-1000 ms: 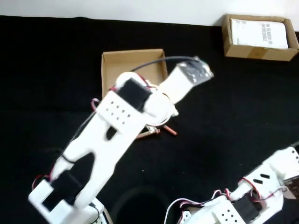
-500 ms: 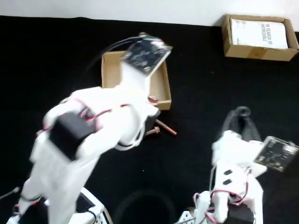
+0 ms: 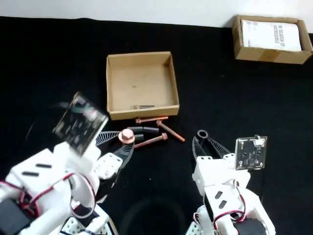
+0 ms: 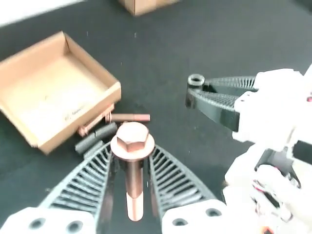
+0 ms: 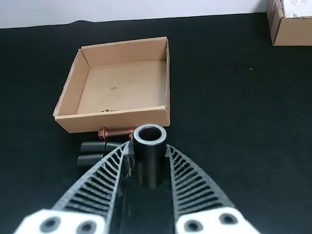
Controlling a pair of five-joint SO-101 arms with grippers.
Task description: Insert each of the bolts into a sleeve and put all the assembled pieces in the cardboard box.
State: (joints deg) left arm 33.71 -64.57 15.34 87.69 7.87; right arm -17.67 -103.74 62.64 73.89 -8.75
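Copper bolt (image 4: 132, 185) pinched in the left tool (image 4: 131, 148), head poking past the tips, shank back between them. Cardboard box (image 3: 113, 83) further up the counter (image 3: 220, 88), loose pieces (image 3: 146, 132) at its front wall. Well off to the right: black sleeve (image 5: 148, 161) gripped by the right tool (image 5: 148, 146), bore up. Probably means tilting both axes into line.
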